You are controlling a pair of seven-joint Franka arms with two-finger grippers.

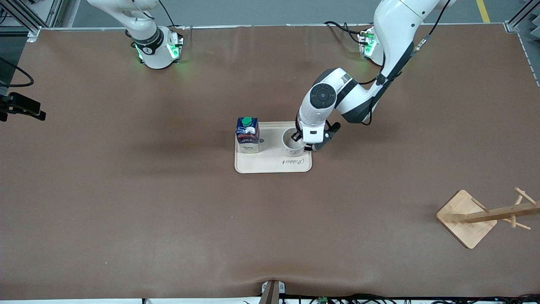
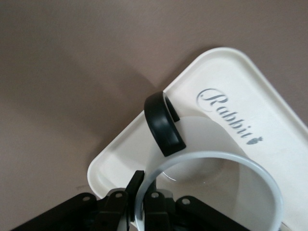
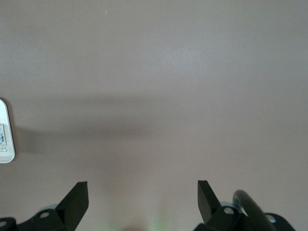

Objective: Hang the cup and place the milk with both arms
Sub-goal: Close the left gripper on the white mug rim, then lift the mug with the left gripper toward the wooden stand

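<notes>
White cup [image 1: 292, 145] on tray [image 1: 270, 162] | left gripper [image 2: 135, 202] clamped on its rim | right gripper [image 3: 143, 197] released

Left end effector [image 2: 139, 199] clamped on cup [image 2: 211, 159] rim — cream tray [image 2: 269, 101] beneath

This was a robotics lab: two white arms [image 1: 337, 99] were bolted at green-lit bases [image 1: 162, 52] along a wide brown-covered desk [image 1: 126, 190], with aluminium framing [image 1: 25, 19], loose cables [image 1: 379, 299] and yellow floor tape [image 1: 483, 10] at its edges.
</notes>
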